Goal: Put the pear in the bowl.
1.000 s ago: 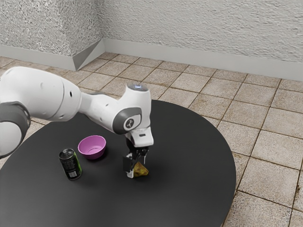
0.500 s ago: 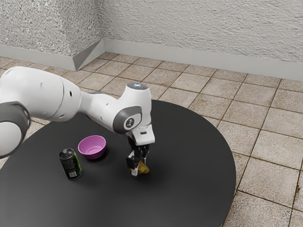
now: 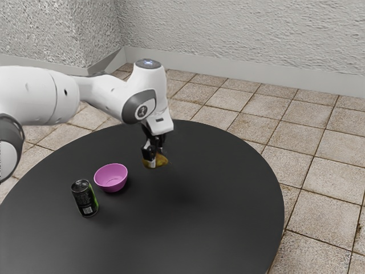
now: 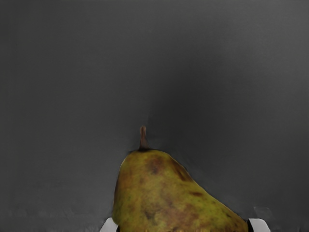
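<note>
Pear point(image 3: 162, 161): Grasped by the Pincer point(image 3: 154, 160), Raised Clear of the Worktop point(image 3: 228, 222)

Surroundings: A rough, light-grey wall point(image 3: 234, 31) with a pale baseboard point(image 3: 239, 71) stands at the rear of the exterior view. The floor point(image 3: 319, 194) is laid with square, beige-brown tiles.

Worktop: Black, round, with a plain surface. It carries two items, which stand apart from each other. A soft, dark shadow lies on the surface beneath the raised load.

Arm point(image 3: 40, 94): White with dark grey joint covers. It enters at the exterior view's left and extends over the worktop. The hand is directed downward.

Pincer: Black, with light fingertips point(image 4: 259, 225). State: clenched on the pear. In the wrist view, the fingertips bear against opposite sides of the fruit.

Bowl point(image 3: 111, 181): Pink-purple, round, upright on the worktop. Position: toward the exterior view's left from the pincer. The visible interior is empty.

Can point(image 3: 85, 200): Black, with a green area on one side and a pale printed block near its base. It stands upright near the bowl, nearer to the exterior camera.

Pear: Yellow-green with brown blotches. Position: between the fingertips, above the worktop, outside the bowl and near it. The pear touches neither the bowl nor the can.

Stem point(image 4: 143, 137): Short and brown. It projects from the narrow end of the pear, away from the fingertips.
</note>
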Tool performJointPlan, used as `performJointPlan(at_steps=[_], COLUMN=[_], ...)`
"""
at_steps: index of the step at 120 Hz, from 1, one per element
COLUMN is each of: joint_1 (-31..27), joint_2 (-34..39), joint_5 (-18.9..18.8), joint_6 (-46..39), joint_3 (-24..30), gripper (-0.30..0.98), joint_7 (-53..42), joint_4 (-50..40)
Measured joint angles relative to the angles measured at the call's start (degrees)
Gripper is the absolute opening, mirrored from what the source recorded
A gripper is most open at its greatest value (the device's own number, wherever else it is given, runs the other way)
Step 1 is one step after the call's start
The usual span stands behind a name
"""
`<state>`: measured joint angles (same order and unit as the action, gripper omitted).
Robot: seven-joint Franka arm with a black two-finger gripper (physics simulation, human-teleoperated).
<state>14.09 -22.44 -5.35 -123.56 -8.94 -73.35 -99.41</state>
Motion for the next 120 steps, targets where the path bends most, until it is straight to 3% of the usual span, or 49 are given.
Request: performJointPlan(at_steps=[27, 51, 84, 120], joint_1=[-10.24, -12.64, -12.77, -12.72], joint_2=[-3.06, -5.28, -5.73, -4.49], joint_5=[-2.26, -2.22, -1.63, -1.53], joint_6=[2.67, 5.13, 8.10, 9.63], joint_3=[-1.68, -1.76, -1.50, -1.30], gripper=[-0.03, -0.03, 0.40, 0.61], joint_7=[-0.21, -0.51, -1.31, -2.19], joint_4=[3.99, 3.64, 3.81, 4.13])
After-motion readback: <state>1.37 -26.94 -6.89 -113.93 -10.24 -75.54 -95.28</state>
